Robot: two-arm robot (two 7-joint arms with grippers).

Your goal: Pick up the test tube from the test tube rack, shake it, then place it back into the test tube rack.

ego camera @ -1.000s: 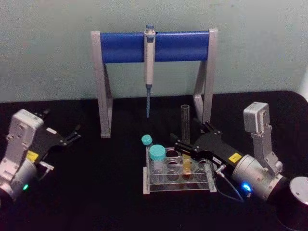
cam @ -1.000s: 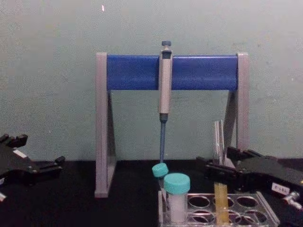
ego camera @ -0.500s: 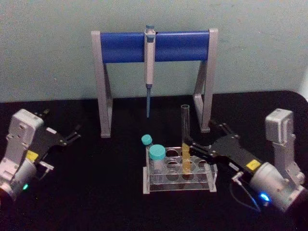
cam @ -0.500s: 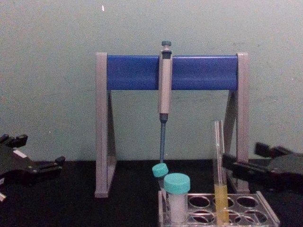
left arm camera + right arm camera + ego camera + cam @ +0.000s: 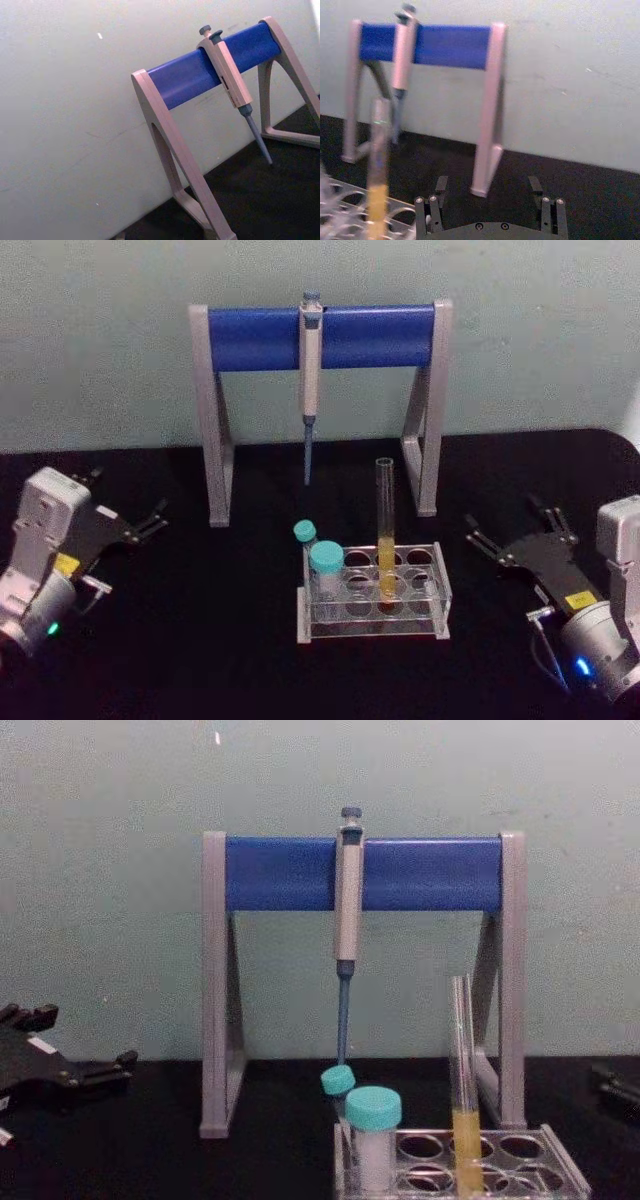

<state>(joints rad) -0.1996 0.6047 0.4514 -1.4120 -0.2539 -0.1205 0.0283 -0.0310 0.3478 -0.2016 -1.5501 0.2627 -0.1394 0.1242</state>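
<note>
The test tube (image 5: 385, 525) stands upright in a hole of the clear test tube rack (image 5: 440, 602), yellow-orange liquid in its lower part; nothing holds it. It rises from the rack (image 5: 565, 1172) in the chest view too, as the test tube (image 5: 463, 1070). My right gripper (image 5: 503, 520) is open, low over the table a short way right of the rack. Its wrist view has the right gripper (image 5: 490, 197) with jaws wide apart and the tube (image 5: 378, 165) off to their left. My left gripper (image 5: 130, 495) rests open at the far left.
A grey-and-blue pipette stand (image 5: 255, 338) with a hanging pipette (image 5: 310, 380) stands behind the rack, against the wall. Two teal-capped vials (image 5: 326, 562) occupy the rack's left end. Black table lies open on both sides of the rack.
My right gripper has let go of the test tube and drawn back to the right, away from the rack. The tube stays upright in the rack. The left arm has not moved.
</note>
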